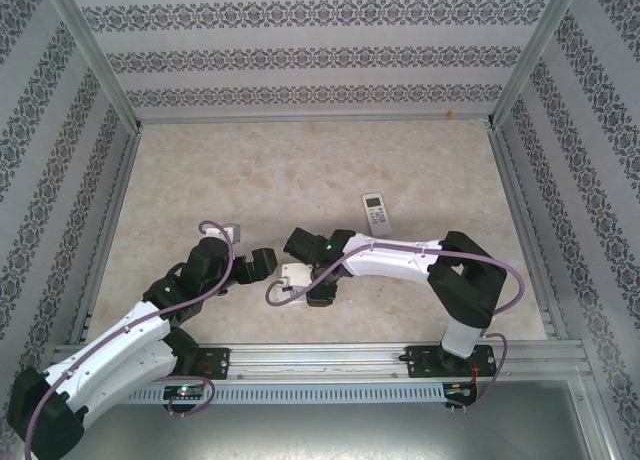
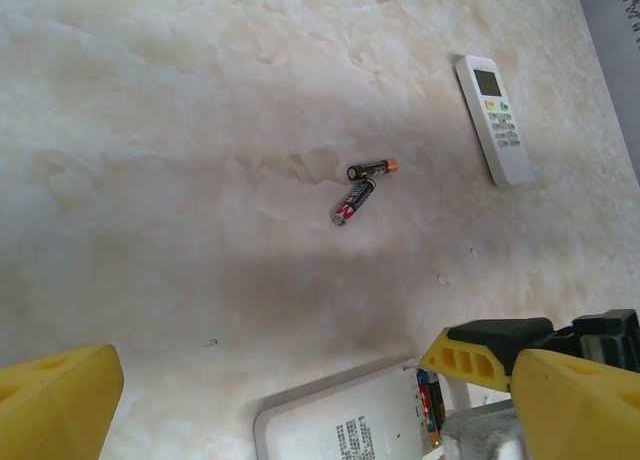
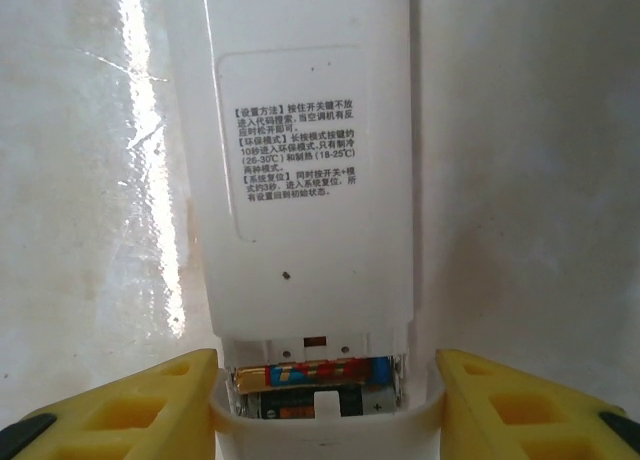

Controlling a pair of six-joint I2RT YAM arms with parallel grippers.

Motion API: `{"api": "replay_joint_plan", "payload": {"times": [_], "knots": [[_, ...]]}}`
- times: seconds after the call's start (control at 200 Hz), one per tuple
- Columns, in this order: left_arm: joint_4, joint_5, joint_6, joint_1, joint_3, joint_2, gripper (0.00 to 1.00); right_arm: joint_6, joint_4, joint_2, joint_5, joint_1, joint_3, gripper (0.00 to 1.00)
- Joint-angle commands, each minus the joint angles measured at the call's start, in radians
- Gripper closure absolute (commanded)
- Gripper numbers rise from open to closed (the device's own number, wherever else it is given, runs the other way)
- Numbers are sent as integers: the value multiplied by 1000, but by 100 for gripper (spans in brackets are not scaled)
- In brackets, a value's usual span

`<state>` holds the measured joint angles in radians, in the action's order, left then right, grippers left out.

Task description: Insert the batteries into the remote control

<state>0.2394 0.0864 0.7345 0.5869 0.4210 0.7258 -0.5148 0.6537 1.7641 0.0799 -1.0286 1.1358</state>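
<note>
Loading job in hand: one side idle, one side clamped.
Left tool (image 2: pixel 315 370) hangs spread wide and empty; beyond it two loose batteries (image 2: pixel 360 185) lie close together on the bench (image 2: pixel 150 130). Right tool (image 3: pixel 327 385) pinches the face-down remote control (image 3: pixel 310 130) at its open end, where seated batteries (image 3: pixel 305 375) show in the bay. Danger from here, I'd say: round cells roll off under a clumsy pinch, or the uncovered pair spills if that remote gets tilted.
</note>
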Motion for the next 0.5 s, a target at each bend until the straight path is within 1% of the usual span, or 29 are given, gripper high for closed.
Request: {"api": "replay_joint_plan", "payload": {"times": [0.0, 0.08, 0.25, 0.295, 0.42, 0.495], "knots": [[-9, 13, 5, -11, -8, -2, 0, 28, 29, 39, 15, -6, 28, 50], [-10, 15, 4, -12, -9, 0, 0, 36, 31, 53, 17, -7, 37, 50], [-19, 19, 11, -11, -20, -1, 0, 48, 12, 69, 27, -9, 50, 43], [-18, 20, 11, -12, -22, 0, 0, 51, 4, 65, 26, -8, 50, 42], [-21, 31, 17, -11, -32, 1, 0, 62, -15, 34, 42, -7, 47, 34], [-18, 41, 21, -12, -40, 7, 0, 73, -16, 12, 53, -6, 43, 32]]}}
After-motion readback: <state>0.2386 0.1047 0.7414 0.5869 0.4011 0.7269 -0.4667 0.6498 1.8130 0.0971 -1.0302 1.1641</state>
